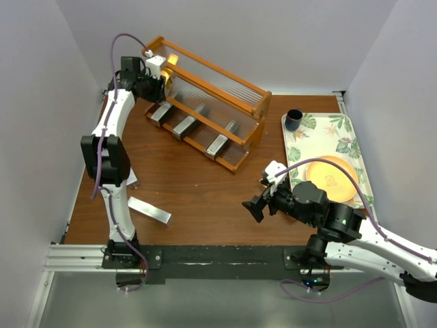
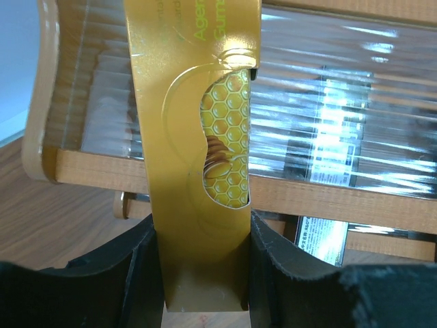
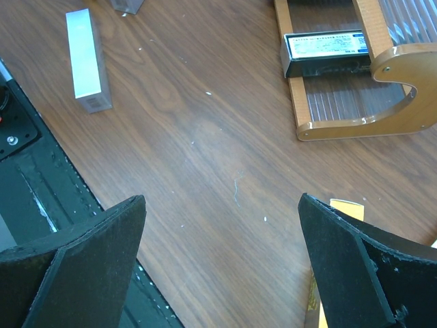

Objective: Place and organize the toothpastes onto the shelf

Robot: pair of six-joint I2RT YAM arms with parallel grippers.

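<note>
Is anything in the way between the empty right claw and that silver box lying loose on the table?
Nothing visible. Only bare table lies between the open right gripper and the silver carton; the left arm stands close beside the carton.

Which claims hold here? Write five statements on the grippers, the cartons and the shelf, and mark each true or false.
1. The left gripper is shut on an orange carton. True.
2. The right gripper holds a silver carton. False: it is open and empty.
3. Three silver cartons lie on the lowest tier of the shelf. True.
4. The dark cup stands on the shelf. False: it stands on the leaf-patterned tray.
5. Every carton is off the table. False: a loose silver carton lies on it near the left arm's base.
</note>
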